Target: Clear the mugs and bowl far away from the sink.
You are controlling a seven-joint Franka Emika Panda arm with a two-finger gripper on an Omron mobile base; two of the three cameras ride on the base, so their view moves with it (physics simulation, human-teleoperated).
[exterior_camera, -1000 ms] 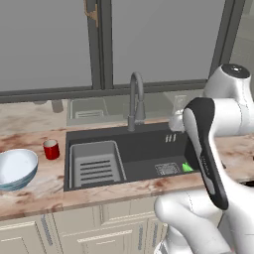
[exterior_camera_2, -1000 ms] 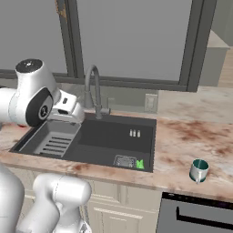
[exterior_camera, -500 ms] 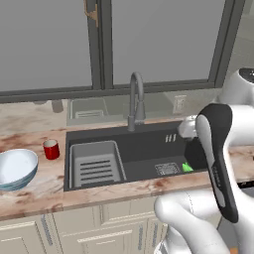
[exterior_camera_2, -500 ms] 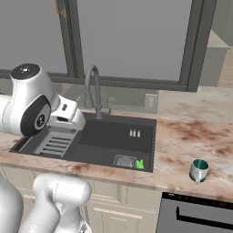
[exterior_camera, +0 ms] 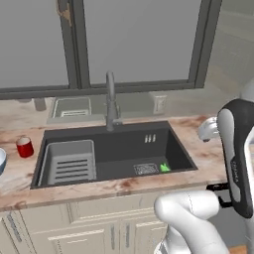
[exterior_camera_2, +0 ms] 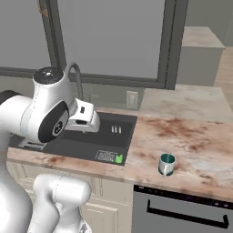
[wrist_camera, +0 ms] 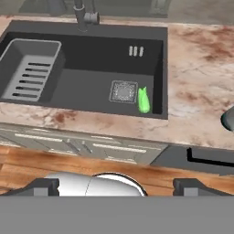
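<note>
Left base view: red mug [exterior_camera: 24,147] on worktop [exterior_camera: 20,173] just left of sink [exterior_camera: 111,154], bowl [exterior_camera: 1,161] rim peeking at far left edge. Neither moved away yet, I'd say.

Right base view: teal mug [exterior_camera_2: 166,164] on worktop right of sink, near front edge, untouched.

Hand view: end effector [wrist_camera: 114,185] fingers spread wide, holding nothing, looking down at sink. Basically nothing cleared so far.

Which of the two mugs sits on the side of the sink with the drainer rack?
The red mug, left of the sink beside the drainer rack. The teal mug stands right of it.
</note>
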